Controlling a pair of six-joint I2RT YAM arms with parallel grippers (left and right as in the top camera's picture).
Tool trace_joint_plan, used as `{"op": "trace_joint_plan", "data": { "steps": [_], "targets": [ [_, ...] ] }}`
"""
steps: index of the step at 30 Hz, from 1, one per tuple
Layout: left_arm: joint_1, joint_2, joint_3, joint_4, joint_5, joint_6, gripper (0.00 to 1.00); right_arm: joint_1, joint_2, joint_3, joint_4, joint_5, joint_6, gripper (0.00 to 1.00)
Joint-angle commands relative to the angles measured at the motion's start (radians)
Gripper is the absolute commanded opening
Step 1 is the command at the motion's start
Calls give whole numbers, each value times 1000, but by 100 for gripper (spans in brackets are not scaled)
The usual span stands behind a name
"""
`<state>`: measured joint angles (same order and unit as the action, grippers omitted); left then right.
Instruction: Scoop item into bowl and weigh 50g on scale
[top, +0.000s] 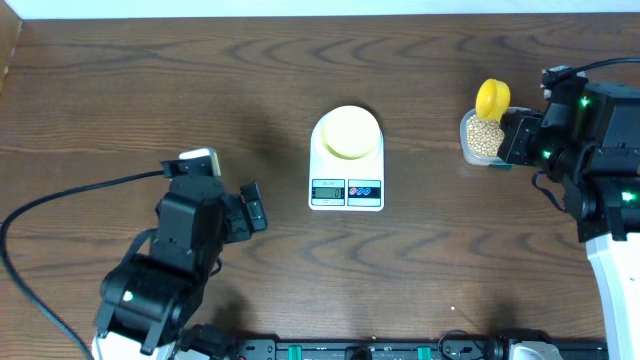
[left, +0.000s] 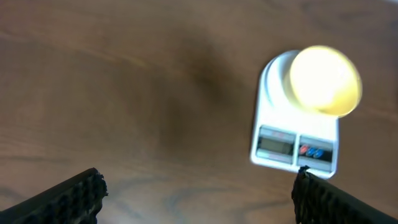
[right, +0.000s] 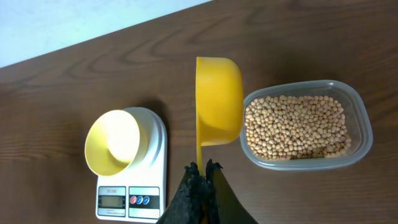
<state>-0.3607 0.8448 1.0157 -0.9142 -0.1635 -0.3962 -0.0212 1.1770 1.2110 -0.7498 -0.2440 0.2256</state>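
The white kitchen scale (top: 335, 168) sits at the middle of the wooden table (top: 150, 80), with its grey display and coloured buttons along the near edge. The pale yellow-green bowl (top: 350, 130) stands upright on the scale's round platform at the far end. In the right wrist view its inside shows as plain yellow.

To the right of the scale, apart from it, a clear plastic tub (top: 467, 152) rests on the table. It holds the tan beans (top: 485, 133) in a dense layer.

The right gripper (right: 200, 180) is pressed together, pinching the thin handle of a yellow scoop (right: 217, 102). The scoop is turned on edge and hangs near the tub's far left corner. From above it overlaps the tub's far edge. Whether it carries any beans cannot be told.

The left gripper (left: 199, 196) is at the near left, well apart from the scale. Its 2 fingers (left: 68, 198) are spread wide, with only bare table between them. From its wrist camera the scale and bowl appear blurred at the upper right.
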Motion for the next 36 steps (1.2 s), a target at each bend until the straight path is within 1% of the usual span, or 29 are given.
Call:
{"op": "trace_joint_plan", "data": {
  "steps": [1, 5, 9, 12, 14, 16, 20, 25, 32, 36],
  "targets": [
    [5, 37, 1, -32, -14, 1, 98, -4, 26, 18, -3, -1, -19, 1],
    [5, 105, 1, -61, -13, 1, 98, -3, 55, 18, -63, -9, -18, 1],
    [5, 170, 1, -56, -14, 2, 98, -3, 59, 18, -117, -30, -18, 1],
    [5, 219, 1, -42, -30, 2, 98, -3, 58, 18, -117, -79, -7, 1],
    [5, 257, 1, -47, -71, 2, 98, -3, 58, 18, -88, -142, 55, 1],
    [5, 278, 1, -50, -74, 2, 98, -3, 58, 18, -76, -166, 65, 1],
    [5, 315, 1, -42, -74, 1, 98, -3, 58, 18, -65, -78, 46, 1],
    [5, 339, 1, -53, -74, 2, 98, -4, 58, 18, -30, -35, 27, 1],
    [5, 344, 1, -50, -73, 2, 98, -4, 58, 18, -37, 83, 23, 1],
    [5, 344, 1, -49, -73, 2, 98, -5, 58, 18, -44, 95, 20, 1]
  ]
}}
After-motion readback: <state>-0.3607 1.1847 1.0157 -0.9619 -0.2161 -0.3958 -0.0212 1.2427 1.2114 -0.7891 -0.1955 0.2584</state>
